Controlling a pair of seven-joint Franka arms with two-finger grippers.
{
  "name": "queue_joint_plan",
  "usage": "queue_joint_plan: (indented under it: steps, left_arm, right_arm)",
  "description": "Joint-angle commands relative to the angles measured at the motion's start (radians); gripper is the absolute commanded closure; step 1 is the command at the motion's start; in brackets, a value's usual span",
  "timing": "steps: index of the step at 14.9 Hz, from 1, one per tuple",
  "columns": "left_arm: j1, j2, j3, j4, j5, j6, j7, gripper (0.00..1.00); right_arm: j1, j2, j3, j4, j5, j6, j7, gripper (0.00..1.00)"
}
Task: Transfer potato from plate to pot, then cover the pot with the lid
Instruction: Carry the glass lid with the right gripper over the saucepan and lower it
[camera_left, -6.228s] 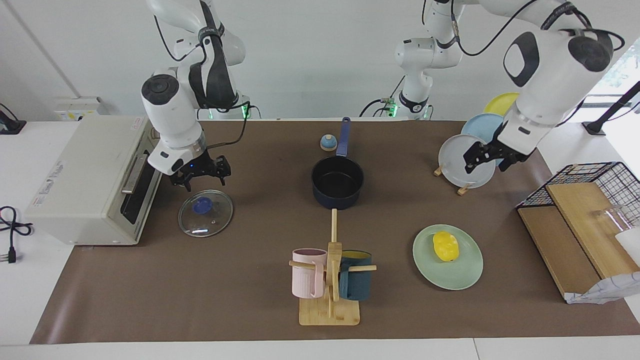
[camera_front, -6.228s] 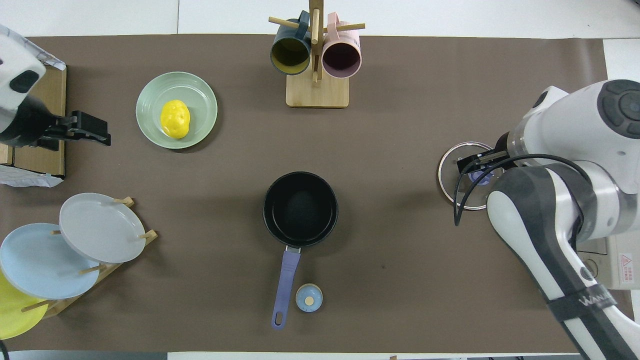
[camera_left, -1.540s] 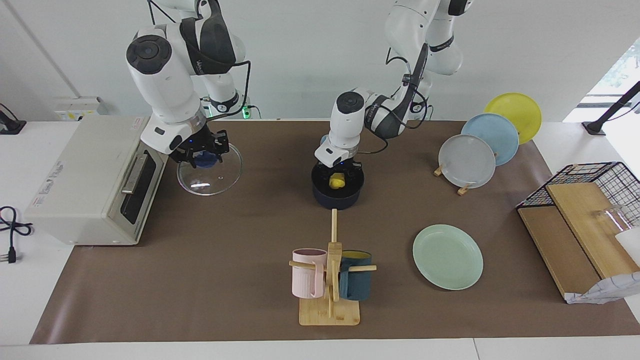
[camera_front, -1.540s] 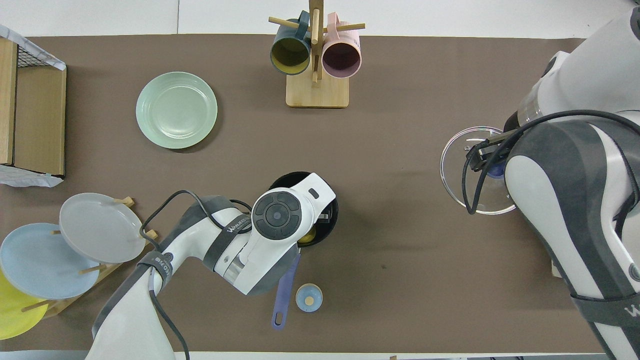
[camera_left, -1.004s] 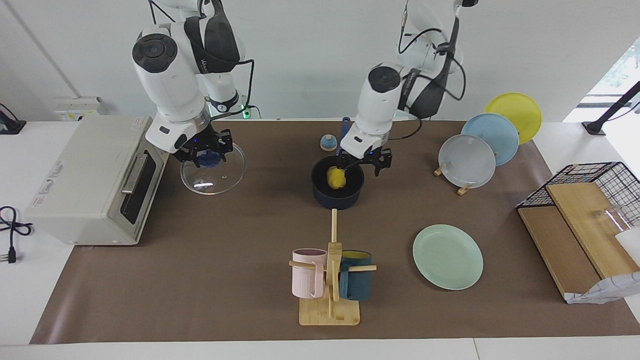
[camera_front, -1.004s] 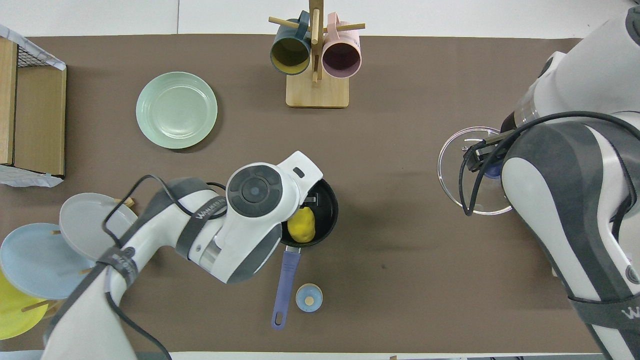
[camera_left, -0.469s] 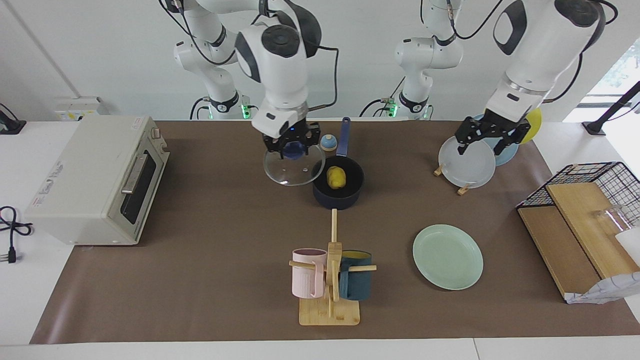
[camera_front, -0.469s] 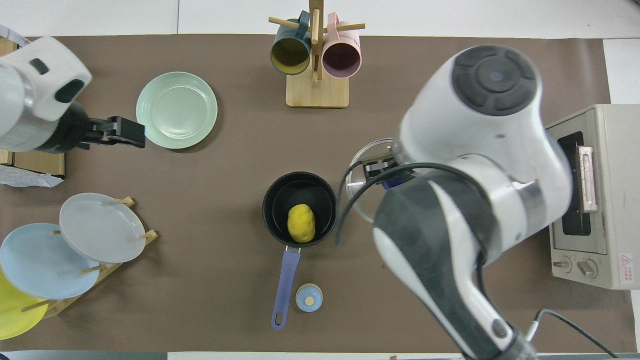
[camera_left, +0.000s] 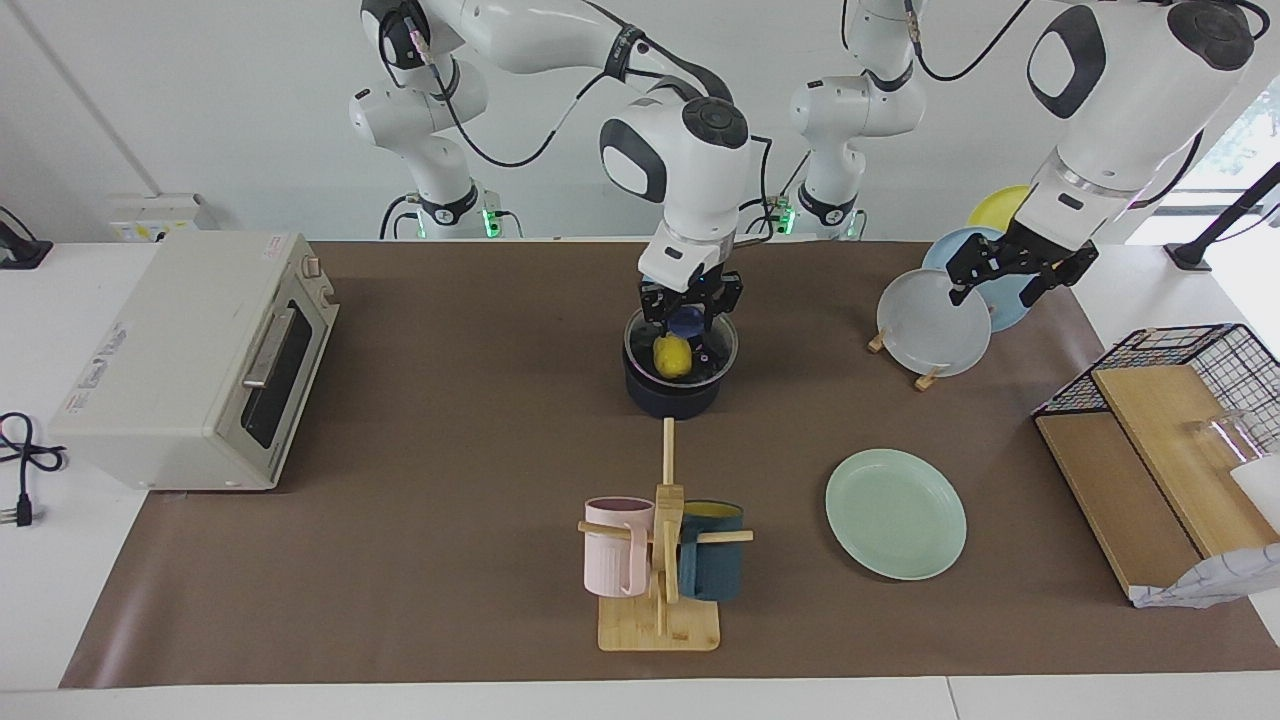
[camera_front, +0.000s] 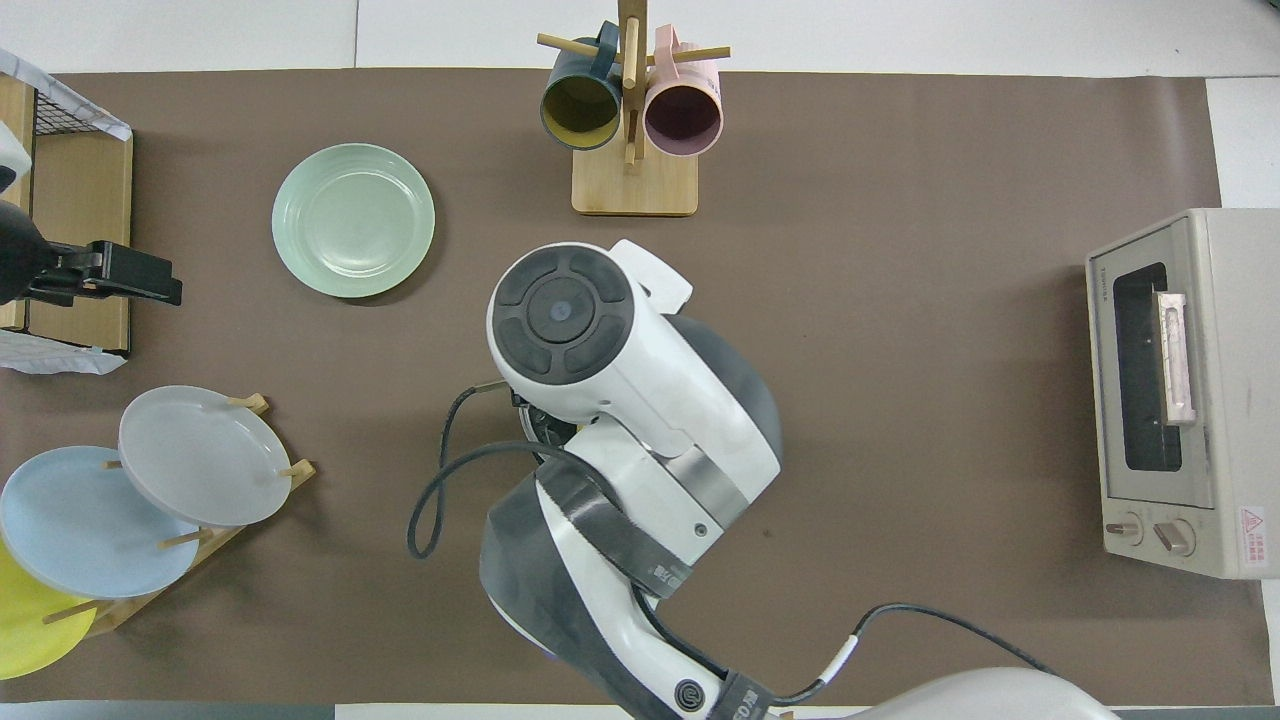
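We see a big brown tabletop (camera_left: 400, 560) with 2 white robot arms over it. A pale toaster oven (camera_left: 190, 355) sits at the edge at the right arm's end. A wire basket with wooden boards (camera_left: 1165, 440) sits at the edge at the left arm's end. Near the corner by the left arm's base, a rack holds 3 upright plates (camera_left: 935, 322).

The mint-green plate (camera_left: 895, 513) lies flat toward the left arm's end, farther from the robots than the rack. It has nothing on it. A wooden mug stand (camera_left: 660, 560) with 2 mugs is near the middle of the edge farthest from the robots.

The dark blue pot (camera_left: 678, 392) sits in the middle of the tabletop. The glass lid (camera_left: 718, 350) is over the pot. We cannot tell if it rests all the way down. The yellow potato (camera_left: 673, 356) is inside the pot, and we see it through the glass.

The right gripper (camera_left: 688, 318) pinches the lid's blue knob (camera_left: 686, 322) from above. The left gripper (camera_left: 1018, 270) hangs near the plate rack with its claw wide and nothing in it.
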Motion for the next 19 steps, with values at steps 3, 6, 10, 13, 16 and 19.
queue_joint_plan:
  steps: [3, 6, 10, 13, 16, 19]
  left_arm:
    - [-0.017, -0.051, 0.016, -0.009, 0.004, -0.073, -0.005, 0.0]
    - [-0.015, -0.07, 0.016, -0.043, 0.006, -0.064, -0.002, 0.0]
    - [-0.003, -0.058, 0.016, -0.031, 0.012, 0.004, 0.015, 0.0]
    - [-0.009, -0.059, 0.025, -0.029, 0.024, -0.037, 0.015, 0.0]
    - [-0.012, -0.062, 0.039, -0.028, 0.024, -0.082, 0.015, 0.0]
    - [-0.015, -0.062, 0.039, -0.028, 0.024, -0.084, 0.006, 0.0]
  right_arm:
    - [-0.004, -0.001, 0.002, -0.074, -0.017, 0.068, 0.011, 1.0]
    - [-0.006, -0.008, 0.002, -0.094, -0.015, 0.068, 0.011, 1.0]
    - [-0.006, -0.014, 0.002, -0.111, -0.01, 0.068, 0.012, 1.0]
    - [-0.006, -0.015, 0.004, -0.118, -0.01, 0.073, 0.038, 1.0]
    - [-0.004, -0.021, 0.004, -0.138, -0.003, 0.097, 0.055, 1.0]
    - [-0.004, -0.024, 0.004, -0.14, -0.001, 0.094, 0.077, 1.0]
